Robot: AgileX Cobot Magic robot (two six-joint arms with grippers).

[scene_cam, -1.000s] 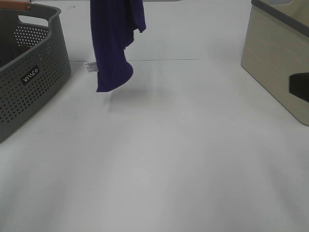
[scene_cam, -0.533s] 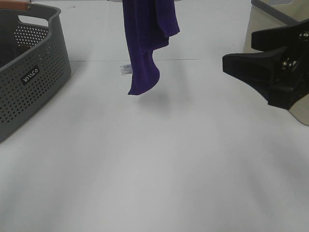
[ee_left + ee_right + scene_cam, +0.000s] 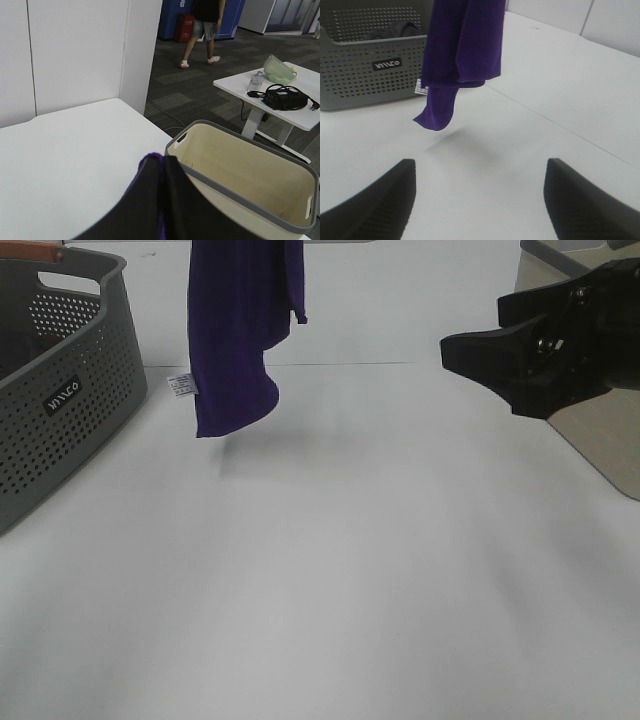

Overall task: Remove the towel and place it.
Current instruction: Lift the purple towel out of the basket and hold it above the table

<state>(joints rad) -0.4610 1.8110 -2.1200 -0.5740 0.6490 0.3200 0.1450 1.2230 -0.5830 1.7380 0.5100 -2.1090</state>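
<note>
**Item:** purple towel (image 3: 238,340) with a white tag, hanging clear above the counter (image 3: 330,590), near the grey perforated basket (image 3: 70,390).
**Left gripper** (image 3: 163,172): pressed together, pinching the towel's top.
**Right gripper** (image 3: 480,200): spread, empty, facing the towel.
**Step:** removal done, placing pending.
**Next, likely:** the right gripper catches the dangling end, then the towel is lowered flat.

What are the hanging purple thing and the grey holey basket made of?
The towel looks like soft matte cloth: it hangs in limp folds with a white tag. The grey basket seems rigid matte plastic, given its regular moulded holes.
</note>
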